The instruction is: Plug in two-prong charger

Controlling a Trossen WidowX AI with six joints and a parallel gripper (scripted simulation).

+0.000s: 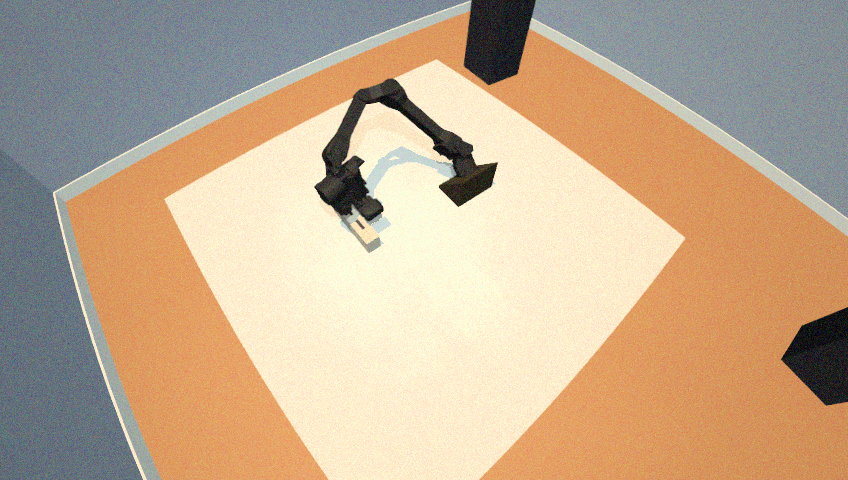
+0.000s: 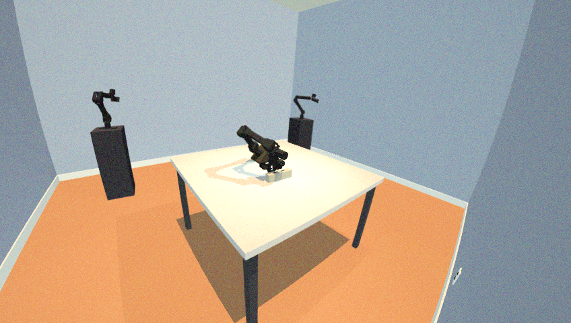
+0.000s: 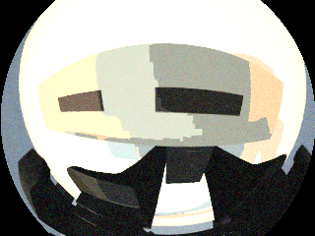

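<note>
The pale power strip (image 1: 367, 233) (image 2: 285, 173) (image 3: 125, 74) lies on the table. In the wrist view its top shows a short dark recess (image 3: 80, 101) on the left and a longer one (image 3: 199, 101) right of centre. My gripper (image 3: 183, 145) is shut on the charger, a small dark block (image 3: 184, 169) between the fingertips. In the wrist view the charger's far edge meets the strip's near edge, below the longer recess. Its prongs are not visible, and I cannot tell whether it touches the strip. In the top and exterior views the arm's hand hides the charger and part of the strip.
The arm's brown base block (image 1: 470, 185) stands on the white table (image 1: 446, 356) (image 2: 280, 216). Shadows cross the table and strip. Two black pedestals (image 2: 114, 163) (image 2: 300, 132) with other arms stand beyond the table. A small outlet plate (image 2: 456, 276) is on the right wall.
</note>
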